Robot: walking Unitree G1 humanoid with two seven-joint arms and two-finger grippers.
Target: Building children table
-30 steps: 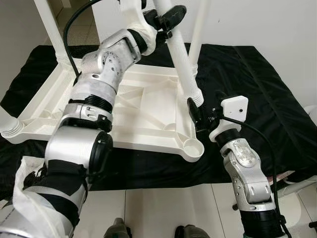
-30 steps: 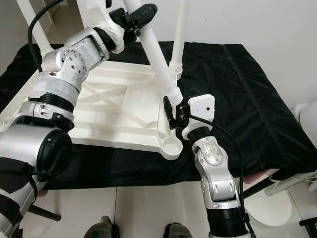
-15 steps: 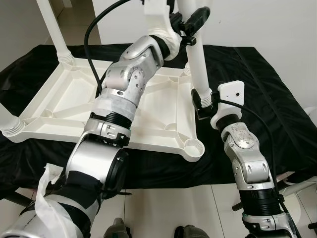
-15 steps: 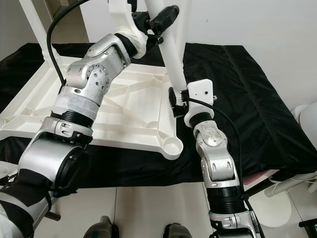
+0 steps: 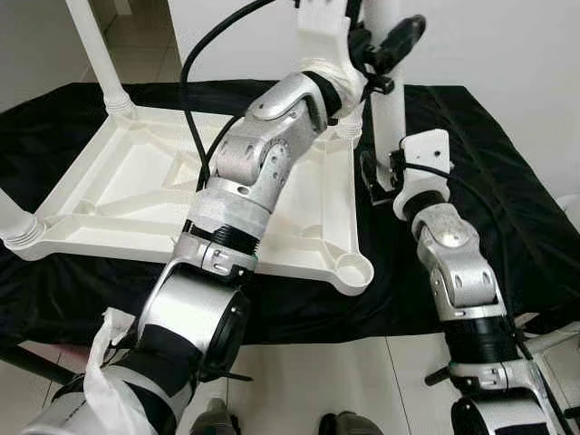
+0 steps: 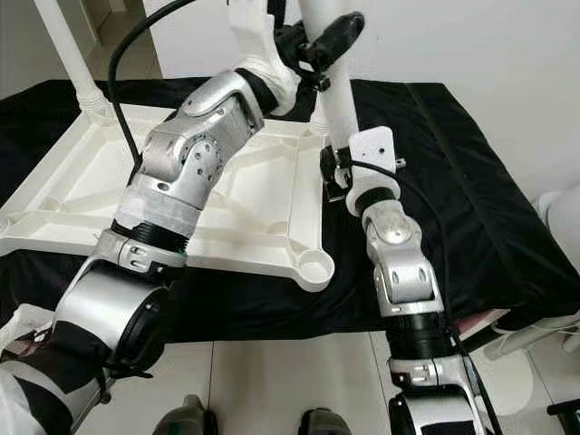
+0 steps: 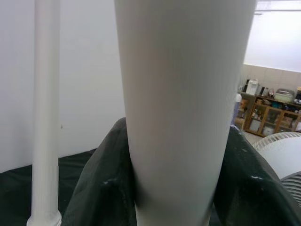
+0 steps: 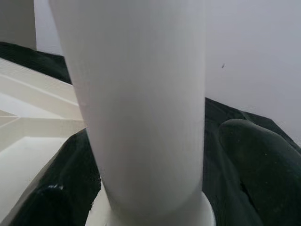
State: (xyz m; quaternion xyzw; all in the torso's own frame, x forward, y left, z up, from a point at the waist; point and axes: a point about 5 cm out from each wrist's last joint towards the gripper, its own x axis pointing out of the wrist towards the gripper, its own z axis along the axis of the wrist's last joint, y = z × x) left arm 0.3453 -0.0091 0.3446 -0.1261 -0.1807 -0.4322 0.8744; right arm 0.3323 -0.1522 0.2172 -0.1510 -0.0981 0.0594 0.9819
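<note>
Seating the loose table leg [image 5: 390,109] is the step in hand: you hold it nearly upright with the left gripper, just beside the far right corner of the upturned tabletop [image 5: 118,195], which lies underside up on the black cloth [image 5: 471,136]. The left gripper [image 5: 385,41] is closed around the leg high up; in the left wrist view its dark fingers [image 7: 96,188] press against both sides of the white shaft. The right gripper [image 5: 376,177] is open around the leg low down, near the tabletop's right edge, fingers [image 8: 51,197] flanking the tube above its collar.

The open corner socket [image 5: 352,269] sits at the near right corner of the tabletop, well apart from the leg's lower end. Bring the leg toward that socket, keep the shaft vertical, centre the collar over the socket rim, then press straight down. Do not release the left grip until the leg stands unaided. Three other legs already stand at the tabletop's remaining corners.
</note>
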